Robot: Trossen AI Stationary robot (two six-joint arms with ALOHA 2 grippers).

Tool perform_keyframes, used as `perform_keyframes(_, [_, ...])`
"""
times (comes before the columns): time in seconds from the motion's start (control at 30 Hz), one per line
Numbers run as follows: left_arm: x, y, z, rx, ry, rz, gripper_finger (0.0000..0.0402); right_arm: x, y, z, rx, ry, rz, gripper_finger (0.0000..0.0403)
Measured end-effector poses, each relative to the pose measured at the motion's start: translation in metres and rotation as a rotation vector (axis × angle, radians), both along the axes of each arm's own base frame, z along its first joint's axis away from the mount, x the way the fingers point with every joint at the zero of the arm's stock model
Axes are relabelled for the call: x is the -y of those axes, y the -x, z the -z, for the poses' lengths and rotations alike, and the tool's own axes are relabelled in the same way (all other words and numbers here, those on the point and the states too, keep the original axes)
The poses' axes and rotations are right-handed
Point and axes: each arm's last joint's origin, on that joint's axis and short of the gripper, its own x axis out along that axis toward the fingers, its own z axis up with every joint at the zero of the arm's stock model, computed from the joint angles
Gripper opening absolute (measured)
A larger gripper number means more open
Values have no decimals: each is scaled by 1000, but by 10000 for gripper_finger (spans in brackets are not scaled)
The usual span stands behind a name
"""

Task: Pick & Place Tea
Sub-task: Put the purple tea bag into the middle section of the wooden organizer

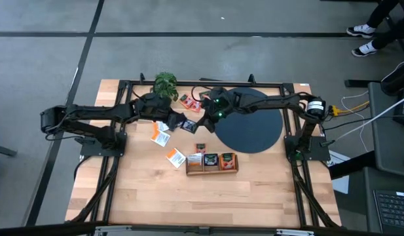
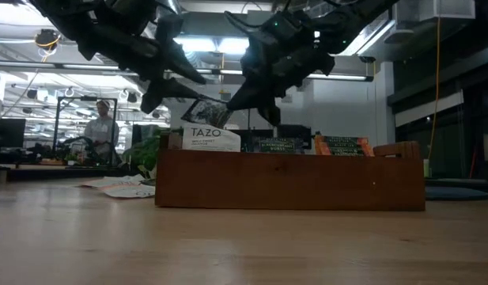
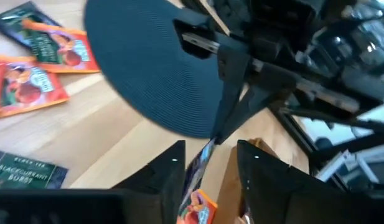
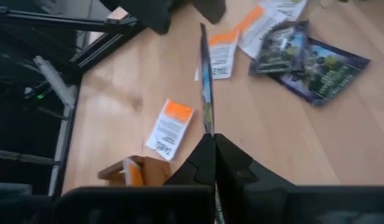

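A dark tea packet hangs in the air between my two grippers, above the middle of the table and left of the black disc. My right gripper is shut on it. My left gripper is open, one finger on each side of the edge-on packet, with a gap showing on both sides. More tea packets lie flat on the wood: orange and white ones and red ones. In the low view both grippers meet above the wooden box. My right gripper pinches the dark packet by one edge between its two fingers. They come from the table's right side, slanting downward. The packet stands on edge, reaches away from the fingertips toward my left gripper, and is clear of the table.
A wooden box near the table's middle holds several packets upright. A small green plant stands at the far edge. A white-and-orange packet lies left of the box. A person stands in the room far behind.
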Motion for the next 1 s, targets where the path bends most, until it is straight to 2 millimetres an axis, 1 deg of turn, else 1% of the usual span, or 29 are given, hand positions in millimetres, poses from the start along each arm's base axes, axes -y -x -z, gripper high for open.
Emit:
perform_keyframes(0.13, [1, 0, -1, 8, -43, 44, 162, 1, -4, -11, 42, -12, -30, 3])
perform_keyframes(0.2, [2, -1, -1, 14, -52, 92, 164, 1, -6, -16, 53, -12, -39, 3])
perform_keyframes(0.3, [4, -1, -2, 23, -43, 154, 163, 2, -9, -25, 88, 3, -62, 3])
perform_keyframes(0.43, [4, -1, -2, 24, -43, 157, 153, 2, -12, -34, 104, 2, -81, 3])
perform_keyframes(0.5, [3, -1, -2, 23, -46, 148, 141, 2, -13, -37, 119, 10, -93, 3])
perform_keyframes(0.6, [3, -1, -2, 28, -51, 142, 110, 2, -12, -37, 114, 9, -93, 3])
perform_keyframes(0.7, [3, -2, -4, 49, -59, 146, 66, 2, -12, -36, 101, -8, -83, 6])
perform_keyframes(0.8, [3, -3, -7, 74, -75, 149, 17, 2, -12, -36, 97, -9, -81, 19])
perform_keyframes(0.87, [3, -3, -8, 83, -83, 151, 11, 2, -11, -35, 86, -16, -71, 28])
perform_keyframes(1.0, [2, -3, -8, 91, -73, 138, 8, 2, -8, -29, 5, -38, -37, 48])
